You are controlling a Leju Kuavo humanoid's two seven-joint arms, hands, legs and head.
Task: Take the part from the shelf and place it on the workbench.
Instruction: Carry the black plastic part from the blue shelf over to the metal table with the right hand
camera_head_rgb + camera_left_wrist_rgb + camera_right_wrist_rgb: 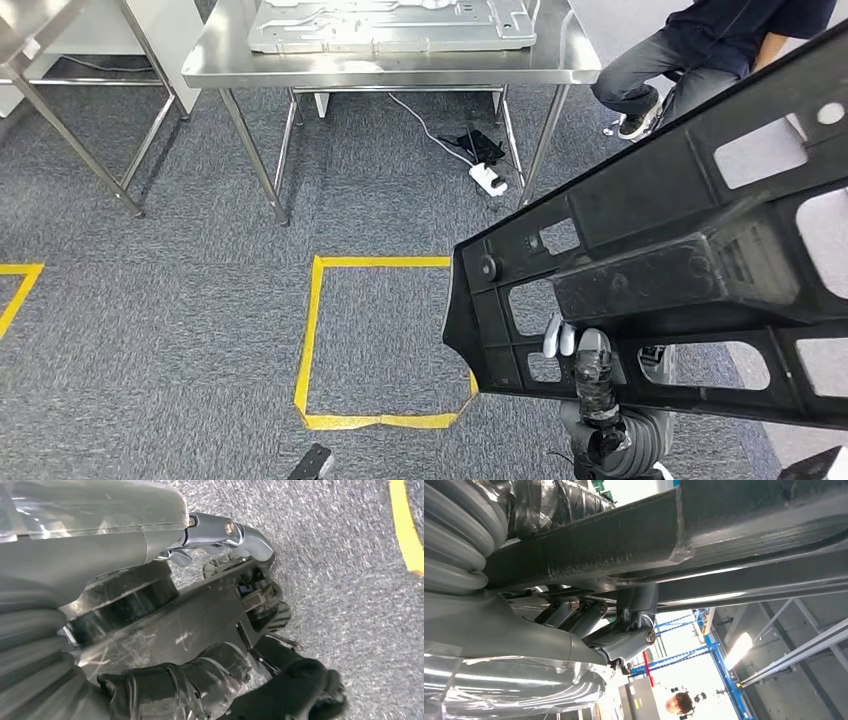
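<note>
Grey carpet [200, 300] with a yellow tape square [380, 340] lies below, and the steel counter [390, 60] waits ahead. The right hand [590, 385] holds the big black part [680, 270] up high, fingers [595, 375] clamped on its lower edge, likely to keep it off the floor. The left hand [210, 680] hangs over carpet, fingers open, holding nothing. From the right wrist you see the part's underside [674, 540].

You are seeing the part [690, 270] running off the picture's right edge and hiding most of the right robot hand [590, 375].
</note>
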